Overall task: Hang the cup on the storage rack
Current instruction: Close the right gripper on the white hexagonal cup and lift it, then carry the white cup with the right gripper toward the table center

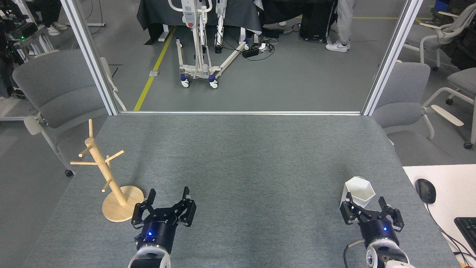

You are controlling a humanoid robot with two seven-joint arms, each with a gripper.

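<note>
On the far left a grey chair (55, 89) stood off the table's edge. On the grey felt table (241, 156), near its left edge, stood the storage rack (102, 169): a light wooden pole leaning leftward from a round flat base, with thin pegs jutting out to both sides. None of the pegs carried anything.

Just to the right of that base we held our left gripper (168, 194) well above the table, its two dark fingers spread wide apart and nothing between them. A small blue light showed on its body. It was close to the rack's base but not touching it.

The middle of the table was bare felt.

Toward the right edge the cup (359, 191) stood upright on the table, white and faceted, its open six-sided rim facing up. It was well apart from the rack, across the width of the table. Our right gripper (365, 204) was just in front of the cup, fingers open; the left fingertip overlapped the cup's near wall in this view, though we could not tell whether it touched. It gripped nothing.

Beyond the table's right edge lay a white desk (446, 193) with a black mouse (425, 190) and the corner of a keyboard (468, 229).
</note>
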